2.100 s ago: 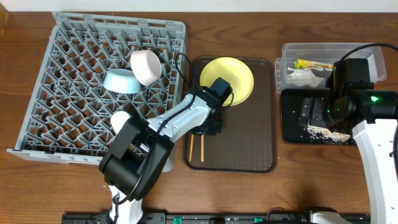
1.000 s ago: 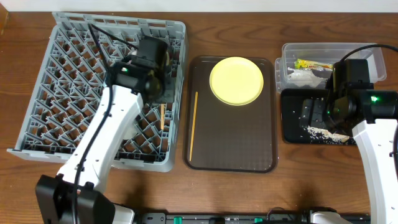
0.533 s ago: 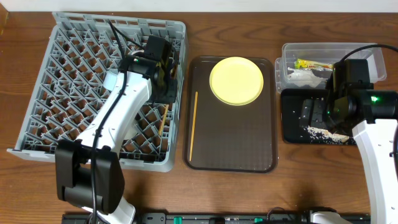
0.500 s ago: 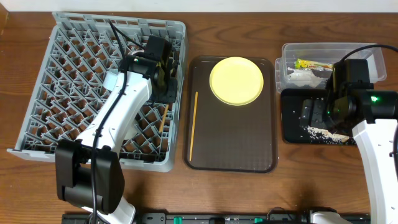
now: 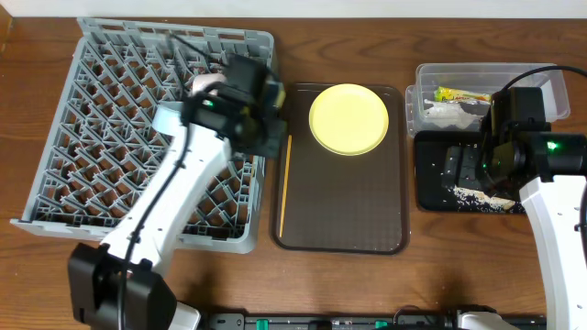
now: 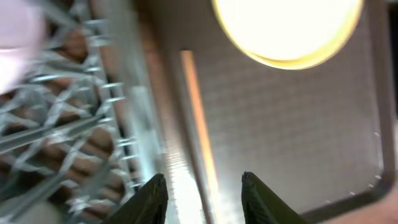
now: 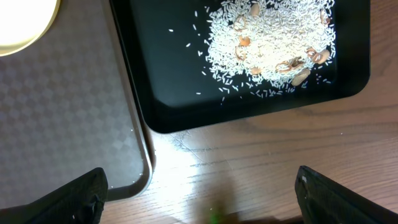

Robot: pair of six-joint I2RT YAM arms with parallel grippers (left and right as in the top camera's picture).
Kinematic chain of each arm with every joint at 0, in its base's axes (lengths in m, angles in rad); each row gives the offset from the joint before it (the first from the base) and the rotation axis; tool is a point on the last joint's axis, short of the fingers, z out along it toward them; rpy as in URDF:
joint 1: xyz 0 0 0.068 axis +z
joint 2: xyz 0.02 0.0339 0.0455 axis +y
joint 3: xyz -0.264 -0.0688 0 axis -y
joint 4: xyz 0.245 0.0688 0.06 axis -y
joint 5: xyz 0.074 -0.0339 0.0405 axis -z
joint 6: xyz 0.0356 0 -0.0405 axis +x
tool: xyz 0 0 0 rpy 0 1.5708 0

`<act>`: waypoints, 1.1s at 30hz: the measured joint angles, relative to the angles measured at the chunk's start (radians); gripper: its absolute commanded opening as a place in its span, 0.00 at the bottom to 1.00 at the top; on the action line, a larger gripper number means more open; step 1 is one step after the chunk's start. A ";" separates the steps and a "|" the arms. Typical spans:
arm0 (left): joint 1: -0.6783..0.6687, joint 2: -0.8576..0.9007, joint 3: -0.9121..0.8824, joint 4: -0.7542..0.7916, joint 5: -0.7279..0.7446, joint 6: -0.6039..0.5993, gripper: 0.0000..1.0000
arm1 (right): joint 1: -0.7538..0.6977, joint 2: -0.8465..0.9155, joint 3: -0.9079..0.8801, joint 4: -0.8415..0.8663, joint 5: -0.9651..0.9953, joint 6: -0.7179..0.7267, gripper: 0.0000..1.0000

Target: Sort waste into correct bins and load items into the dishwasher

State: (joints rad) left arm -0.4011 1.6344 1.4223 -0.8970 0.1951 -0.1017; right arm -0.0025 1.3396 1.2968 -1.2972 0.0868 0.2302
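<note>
Yellow plate (image 5: pixel 348 119), brown checked serving tray (image 5: pixel 339 202), grey lattice rack (image 5: pixel 101 156) — black tray (image 7: pixel 174 93) flecked whitish.

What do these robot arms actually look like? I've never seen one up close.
The left arm and right arm have smooth white shells between boxy black joints, with thin black cables looping outside. A small green light glows near the right arm's wrist. The left gripper and right gripper each end in two dark, tapered fingers.

The left gripper (image 5: pixel 273 140) has been shifted rightward, off the large grey plastic dish rack (image 5: pixel 110 137), over the thin wooden chopstick (image 5: pixel 285 183) at centre frame.
</note>
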 measured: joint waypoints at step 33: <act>-0.161 0.388 -0.073 0.129 -0.198 -0.531 0.19 | 0.000 0.000 0.000 -0.019 0.000 0.000 0.95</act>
State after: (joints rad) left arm -0.5617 2.0220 1.3495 -0.7685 -0.0032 -0.6327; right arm -0.0025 1.3396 1.2968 -1.3159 0.0868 0.2302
